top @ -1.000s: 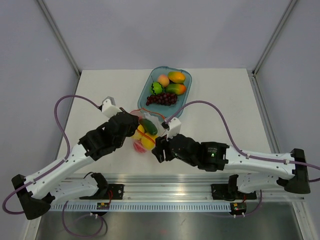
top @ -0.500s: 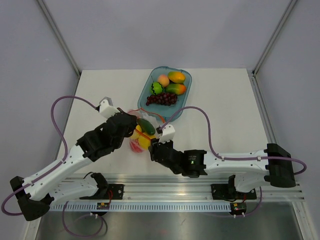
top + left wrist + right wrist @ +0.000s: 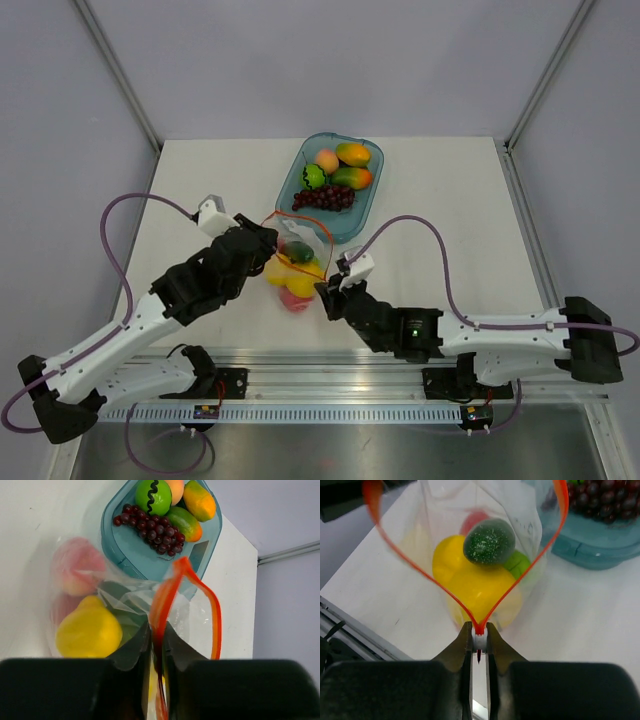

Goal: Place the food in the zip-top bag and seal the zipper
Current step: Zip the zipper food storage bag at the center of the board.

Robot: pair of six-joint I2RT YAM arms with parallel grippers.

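Note:
The clear zip-top bag (image 3: pixel 295 268) lies between my two grippers with its mouth spread into a loop. Inside it is food: a yellow lemon (image 3: pixel 480 590), a dark green cucumber (image 3: pixel 489 541), a green lime (image 3: pixel 521 563) and a pinkish peach (image 3: pixel 77 572). The left gripper (image 3: pixel 157 642) is shut on the red-orange zipper (image 3: pixel 219 625) at the bag's left end. My right gripper (image 3: pixel 479 640) is shut on the white slider (image 3: pixel 479 640) where the two zipper strips meet. From above, the left gripper (image 3: pixel 268 243) and right gripper (image 3: pixel 326 291) flank the bag.
A translucent blue tray (image 3: pixel 352 222) stands just behind the bag, holding purple grapes (image 3: pixel 323 197), two orange-green mangoes (image 3: pixel 352 165), a green fruit and a peach. The table's near edge and the arm rail run close below the bag.
The right gripper swung to the bag's right end and closed on the zipper's slider. The bag's mouth has been pulled wider. The left gripper has barely moved.

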